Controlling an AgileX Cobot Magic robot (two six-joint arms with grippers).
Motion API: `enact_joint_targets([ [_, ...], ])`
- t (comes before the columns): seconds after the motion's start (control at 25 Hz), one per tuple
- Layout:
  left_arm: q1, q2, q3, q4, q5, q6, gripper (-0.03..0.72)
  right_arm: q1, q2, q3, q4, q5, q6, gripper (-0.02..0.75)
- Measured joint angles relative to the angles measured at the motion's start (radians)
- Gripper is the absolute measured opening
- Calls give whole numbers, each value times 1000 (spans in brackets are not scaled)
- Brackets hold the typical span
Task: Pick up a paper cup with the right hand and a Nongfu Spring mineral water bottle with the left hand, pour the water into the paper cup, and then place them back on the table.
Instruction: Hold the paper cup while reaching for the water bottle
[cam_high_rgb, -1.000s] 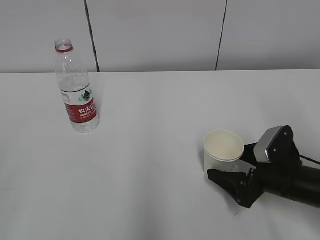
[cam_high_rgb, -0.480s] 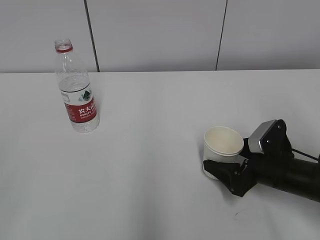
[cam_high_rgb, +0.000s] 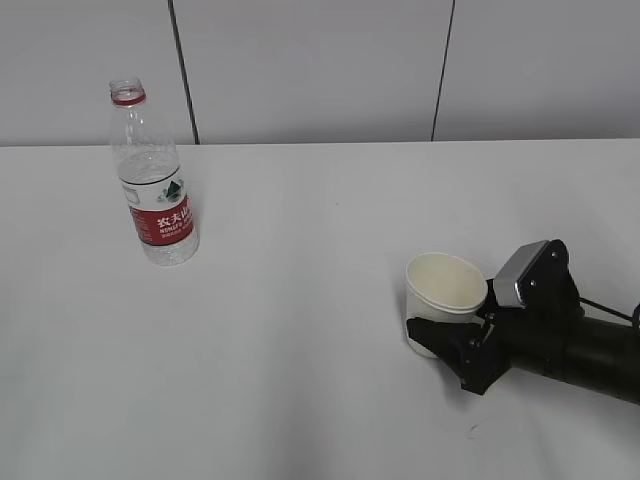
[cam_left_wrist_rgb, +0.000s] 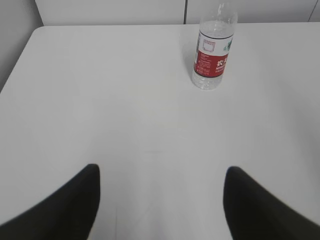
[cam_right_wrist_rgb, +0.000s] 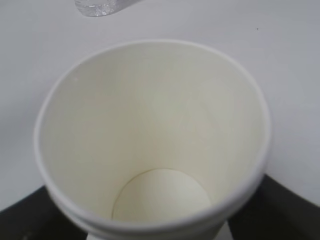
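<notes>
The paper cup (cam_high_rgb: 445, 295) stands upright and empty on the white table (cam_high_rgb: 300, 350) at the right; it fills the right wrist view (cam_right_wrist_rgb: 150, 125). My right gripper (cam_high_rgb: 428, 318) lies low on the table with its jaws closed on the cup's lower body; its black fingers (cam_right_wrist_rgb: 290, 205) show beside the cup. The far finger is hidden behind the cup in the exterior view. The Nongfu Spring bottle (cam_high_rgb: 155, 185) stands uncapped at the back left, also in the left wrist view (cam_left_wrist_rgb: 214, 47). My left gripper (cam_left_wrist_rgb: 160, 172) is open and empty, well short of the bottle.
A small dark scuff (cam_high_rgb: 472, 430) marks the table in front of the right arm (cam_high_rgb: 580, 360). A grey panelled wall (cam_high_rgb: 320, 70) runs behind the table's far edge. The table's left edge (cam_left_wrist_rgb: 15, 65) shows in the left wrist view.
My right gripper has slid left and forward so its fingers now grip the cup's lower body. The cup has shifted very slightly left. The bottle has not moved.
</notes>
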Motion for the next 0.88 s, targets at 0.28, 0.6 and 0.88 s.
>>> enact_joint_targets([
  [0.28, 0, 0, 0, 0, 0, 0, 465, 2, 5, -19, -36, 0, -2, 524],
  [0.6, 0, 0, 0, 0, 0, 0, 465, 2, 5, -49, -58, 2, -2, 524],
  [0.88, 0, 0, 0, 0, 0, 0, 465, 2, -5, -101, -65, 2, 10, 524],
])
